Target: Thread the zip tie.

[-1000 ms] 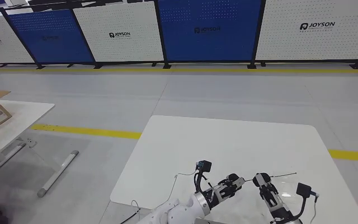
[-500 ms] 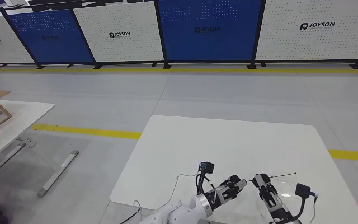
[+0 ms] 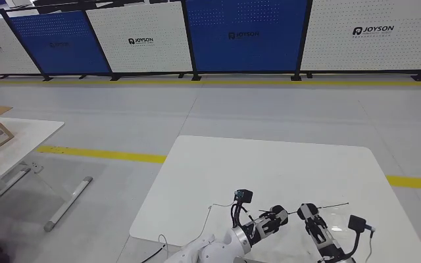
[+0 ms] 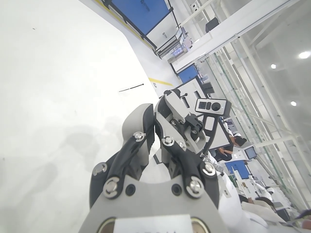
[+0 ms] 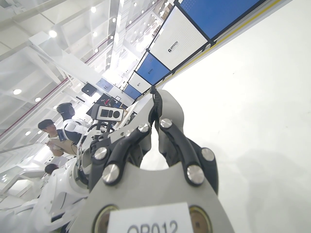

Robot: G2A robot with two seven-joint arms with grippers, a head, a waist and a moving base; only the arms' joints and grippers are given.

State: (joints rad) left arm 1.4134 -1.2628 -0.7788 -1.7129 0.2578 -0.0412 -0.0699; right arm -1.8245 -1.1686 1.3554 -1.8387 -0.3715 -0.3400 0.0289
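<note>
White tabletop [image 3: 263, 164] holds the whole job, which looks barely begun. The two arms sit at its near edge, close together but not touching. The right gripper [image 5: 156, 103] is clamped on a black zip tie [image 5: 153, 89]. The strap is pinched in its grip and the head pokes just past the tips, while the tail runs out towards the left gripper. The left gripper [image 4: 153, 122] has its fingers [image 4: 138, 120] pressed together, and I cannot tell whether anything thin is caught between them. A thin dark line [image 3: 264, 212] beside it in the top view is too fine to name. A second zip tie [image 4: 131, 88] lies flat and straight on the table just beyond the right gripper, touched by neither gripper. No loop shows anywhere, so I judge the threading itself not yet done. One tie is secured near its head. What remains is to bring the tail to the head, feed it through the slot and draw it up.
</note>
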